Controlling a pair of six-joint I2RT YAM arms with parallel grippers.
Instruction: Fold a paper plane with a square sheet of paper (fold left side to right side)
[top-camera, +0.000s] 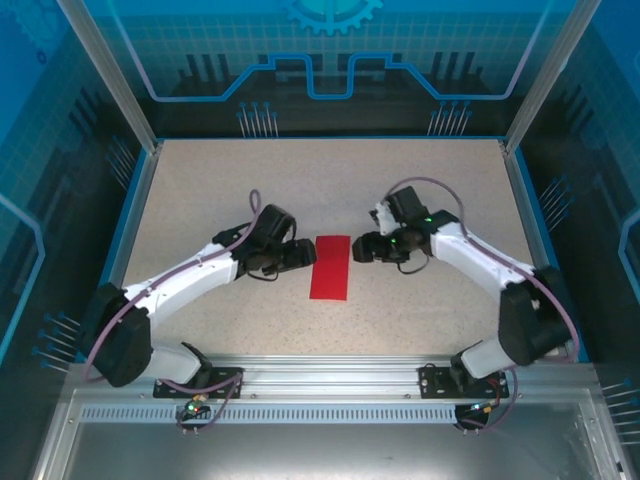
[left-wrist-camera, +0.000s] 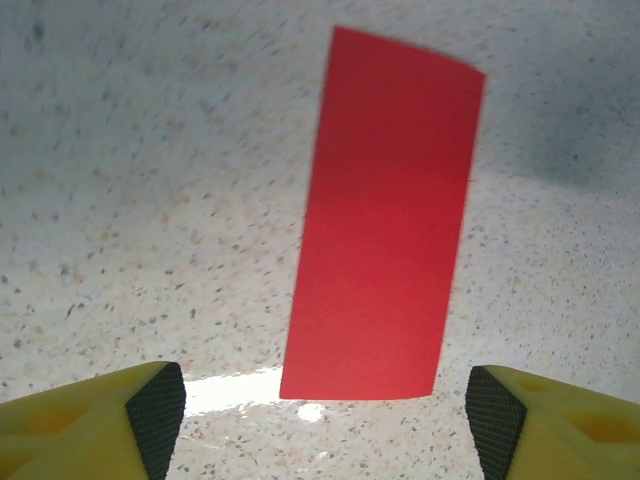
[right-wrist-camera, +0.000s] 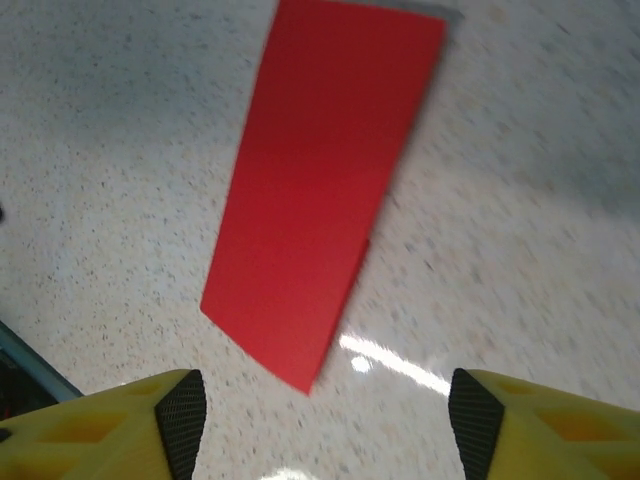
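My left claw (left-wrist-camera: 325, 422) and right claw (right-wrist-camera: 327, 420) stand released, empty, flanking the folded red sheet of paper (top-camera: 330, 267) flat on the bench (top-camera: 420, 170).

— What's the counter (top-camera: 200, 180) like?
— Pale and speckled, with a blue rim (top-camera: 127, 220).
— Behind it?
— A blue back wall (top-camera: 330, 60) with a grid, circuit lines and part of a gear. Two metal posts (top-camera: 110, 75) slant up at the corners.
— Light?
— A glare streak (left-wrist-camera: 235, 388) on the counter, probably from overhead.
— Near edge?
— A metal rail (top-camera: 330, 365).
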